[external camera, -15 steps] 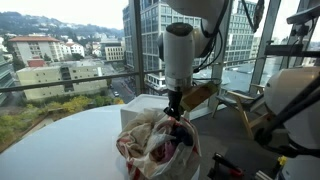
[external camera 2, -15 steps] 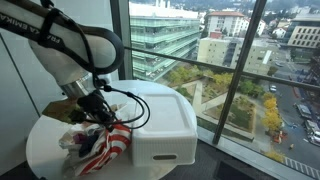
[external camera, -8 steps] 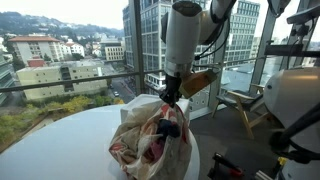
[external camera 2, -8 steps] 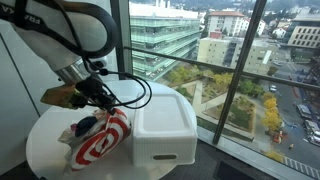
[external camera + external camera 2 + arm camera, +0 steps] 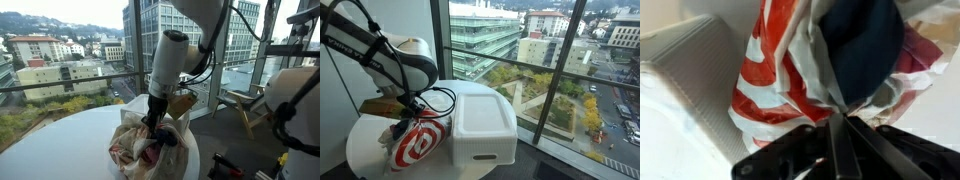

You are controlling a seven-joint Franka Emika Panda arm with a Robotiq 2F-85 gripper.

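One plastic bag [image 5: 138, 150] within pincer [image 5: 152, 121] grip

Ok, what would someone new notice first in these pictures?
The crumpled red-and-white bag with a bullseye print, on the round white table, its top pinched in the jaws of the arm above it. Beside it stands a big white box, and beyond the glass a city lies far below.
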